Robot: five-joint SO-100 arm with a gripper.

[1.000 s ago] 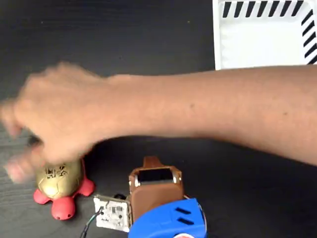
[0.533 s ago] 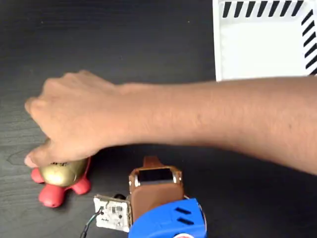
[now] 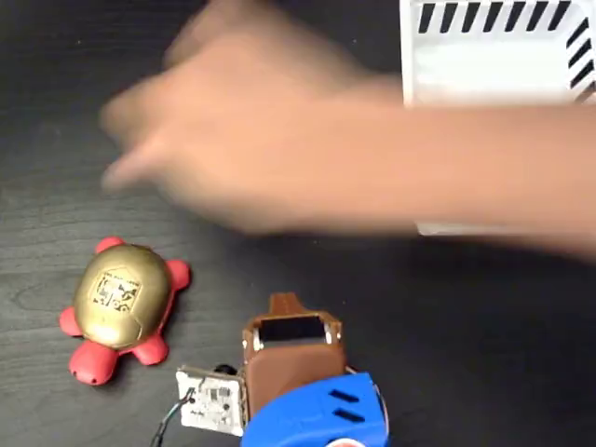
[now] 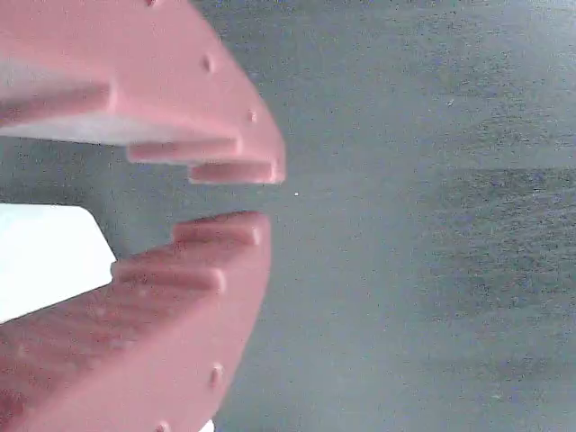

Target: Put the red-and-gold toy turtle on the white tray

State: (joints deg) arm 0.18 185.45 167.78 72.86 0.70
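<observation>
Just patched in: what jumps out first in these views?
A person's blurred hand and arm sweep across the middle of the fixed view, covering part of the white tray at top right. The red-and-gold turtle sits alone on the dark table at lower left. The gripper fills the wrist view's left, holding nothing.

The red-and-gold toy turtle (image 3: 121, 307) is showing a glossy, metallic-looking gold shell over smooth coral-red plastic feet, lying on a matt dark wood-grain table (image 3: 466, 354), while the white tray (image 3: 494, 65) is looking smooth and the gripper (image 4: 247, 193) is showing matt reddish plastic.
</observation>
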